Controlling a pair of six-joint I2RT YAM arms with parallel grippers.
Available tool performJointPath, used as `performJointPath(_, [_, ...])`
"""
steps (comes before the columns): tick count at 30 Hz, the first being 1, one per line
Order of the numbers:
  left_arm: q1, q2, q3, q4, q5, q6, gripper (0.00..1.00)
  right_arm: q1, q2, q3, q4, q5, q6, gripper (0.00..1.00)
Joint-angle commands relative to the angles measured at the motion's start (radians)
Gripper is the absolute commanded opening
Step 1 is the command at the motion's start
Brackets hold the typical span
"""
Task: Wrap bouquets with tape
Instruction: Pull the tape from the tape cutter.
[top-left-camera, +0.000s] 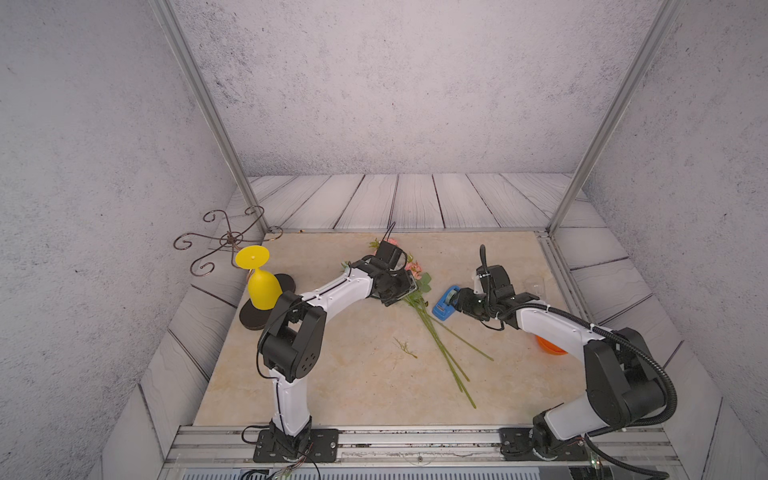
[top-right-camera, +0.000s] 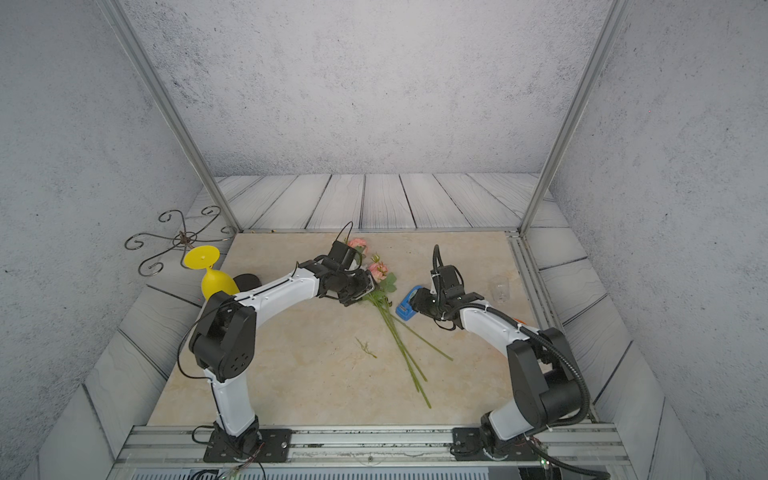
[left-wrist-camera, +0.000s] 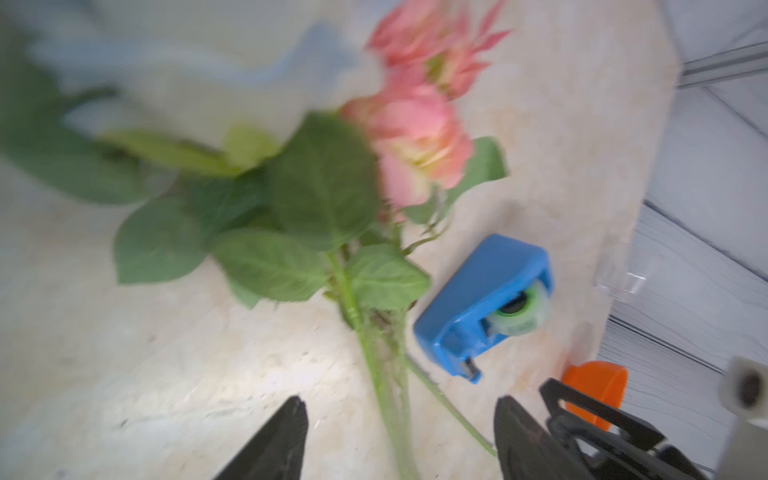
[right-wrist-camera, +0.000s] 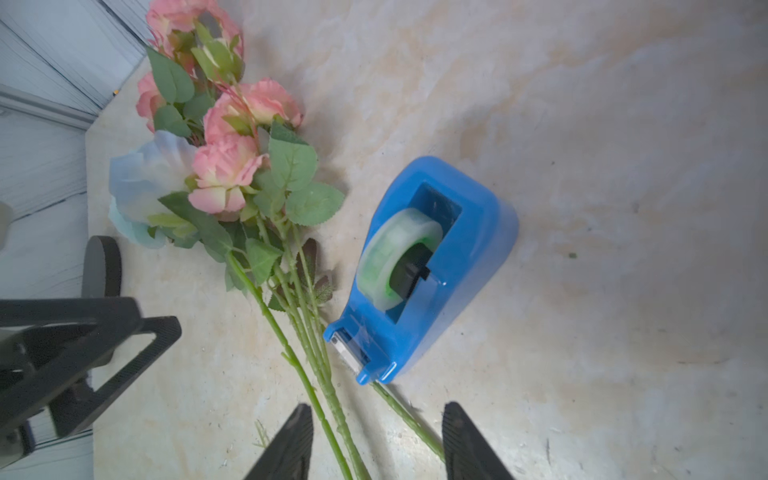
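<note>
The bouquets (top-left-camera: 417, 277) (top-right-camera: 380, 272) lie on the marble tabletop in both top views, pink and pale blue blooms toward the back and long green stems (top-left-camera: 444, 353) fanning toward the front. Beside the stems stands the blue dispenser holding the tape (top-left-camera: 444, 306) (top-right-camera: 408, 306) (right-wrist-camera: 399, 257) (left-wrist-camera: 515, 320). My left gripper (top-left-camera: 405, 293) (left-wrist-camera: 401, 405) hovers over the upper stems. It is open, and the stems lie on the table below its fingers. My right gripper (top-left-camera: 460, 302) (right-wrist-camera: 379, 409) is open just in front of the dispenser's cutter, and the stems lie on the table below its fingers too.
A yellow upturned goblet (top-left-camera: 262, 286) stands on dark round coasters (top-left-camera: 253, 318) at the left, by a metal scroll stand (top-left-camera: 228, 241). A loose green sprig (top-left-camera: 405, 347) lies mid-table. An orange round object (top-left-camera: 548, 349) and a clear cup (top-right-camera: 500, 289) sit at the right.
</note>
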Motion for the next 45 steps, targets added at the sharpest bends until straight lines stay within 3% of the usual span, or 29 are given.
performJointPath(1, [0.011, 0.058, 0.162, -0.125, 0.119, 0.349, 0.61, -0.004, 0.041, -0.001, 0.127, 0.017, 0.135, 0.47])
performJointPath(3, [0.009, 0.119, 0.267, -0.250, 0.126, 0.469, 0.60, -0.003, 0.068, -0.019, 0.175, 0.023, 0.177, 0.43])
performJointPath(7, [0.011, 0.186, 0.352, -0.380, 0.100, 0.544, 0.57, -0.003, 0.105, -0.026, 0.227, 0.019, 0.199, 0.41])
performJointPath(14, [-0.032, 0.224, 0.335, -0.388, 0.060, 0.550, 0.56, 0.000, 0.135, -0.074, 0.286, 0.020, 0.266, 0.37])
performJointPath(29, [-0.080, 0.310, 0.408, -0.368, -0.004, 0.496, 0.49, 0.006, 0.199, -0.053, 0.349, -0.028, 0.272, 0.29])
performJointPath(35, [-0.085, 0.363, 0.478, -0.367, -0.028, 0.489, 0.44, 0.011, 0.100, -0.090, 0.281, -0.001, 0.251, 0.30])
performJointPath(45, [-0.094, 0.427, 0.526, -0.364, -0.012, 0.506, 0.38, 0.011, 0.189, -0.027, 0.340, -0.058, 0.281, 0.33])
